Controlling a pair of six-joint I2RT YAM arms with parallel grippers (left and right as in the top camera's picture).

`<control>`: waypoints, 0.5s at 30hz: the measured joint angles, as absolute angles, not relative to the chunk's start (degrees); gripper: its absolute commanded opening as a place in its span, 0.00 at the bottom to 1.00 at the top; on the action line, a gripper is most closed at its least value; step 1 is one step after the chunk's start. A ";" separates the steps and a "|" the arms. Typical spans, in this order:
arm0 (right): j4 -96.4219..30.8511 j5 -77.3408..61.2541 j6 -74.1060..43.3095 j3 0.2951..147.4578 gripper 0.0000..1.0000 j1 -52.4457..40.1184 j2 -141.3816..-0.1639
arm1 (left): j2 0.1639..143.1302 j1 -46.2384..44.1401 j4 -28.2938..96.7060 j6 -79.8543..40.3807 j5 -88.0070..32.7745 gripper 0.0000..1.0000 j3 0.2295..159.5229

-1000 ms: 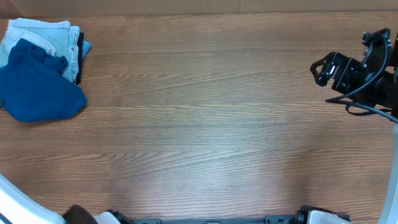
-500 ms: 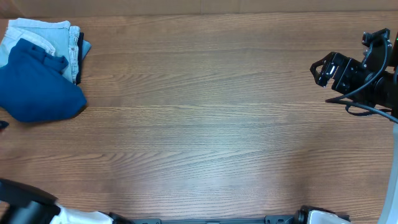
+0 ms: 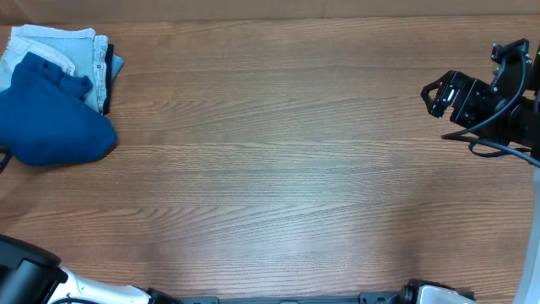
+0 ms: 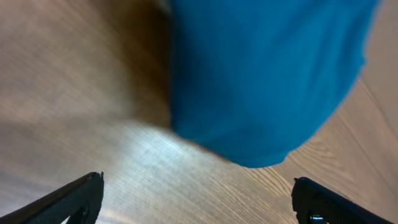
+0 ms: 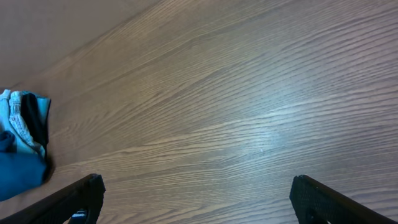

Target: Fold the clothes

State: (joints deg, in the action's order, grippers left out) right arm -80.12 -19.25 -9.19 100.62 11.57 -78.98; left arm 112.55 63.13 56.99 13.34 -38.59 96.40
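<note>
The deep teal-blue polo shirt (image 3: 51, 122) lies crumpled at the table's far left, partly on top of folded pale jeans (image 3: 63, 46). In the left wrist view the shirt (image 4: 261, 74) fills the upper right, just ahead of my left gripper (image 4: 198, 186), which is open, empty and apart from the fabric. In the overhead view that gripper is almost wholly past the left edge. My right gripper (image 3: 439, 95) hovers at the far right, open and empty (image 5: 198, 183). Its wrist view shows the shirt (image 5: 18, 174) and jeans (image 5: 22, 118) far off at the left.
The wooden table (image 3: 278, 169) spreads between the clothes and the right arm. The left arm's white base (image 3: 34, 283) sits at the bottom left corner. The right arm's black cables (image 3: 498, 127) hang at the right edge.
The left arm has shifted at the bottom left corner and along the left edge, towards the shirt. The shirt, the jeans and the right arm have not moved.
</note>
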 measured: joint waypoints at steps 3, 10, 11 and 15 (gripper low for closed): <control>-80.14 -19.20 -9.17 100.62 1.00 11.57 -78.98 | 113.03 62.70 56.64 17.93 -41.95 1.00 96.40; -80.20 -19.11 -9.17 100.62 1.00 11.57 -78.98 | 118.85 60.95 53.63 22.11 -45.04 1.00 96.40; -80.25 -19.07 -9.19 100.62 1.00 11.57 -78.98 | 120.07 60.80 53.08 22.44 -45.28 1.00 96.38; -80.71 -19.14 -9.17 100.62 1.00 11.57 -78.98 | 122.98 60.45 51.09 22.92 -45.71 1.00 96.23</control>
State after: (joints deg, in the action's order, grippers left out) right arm -80.71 -19.14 -9.17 100.62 11.57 -78.98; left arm 122.98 60.45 51.09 22.92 -45.71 96.23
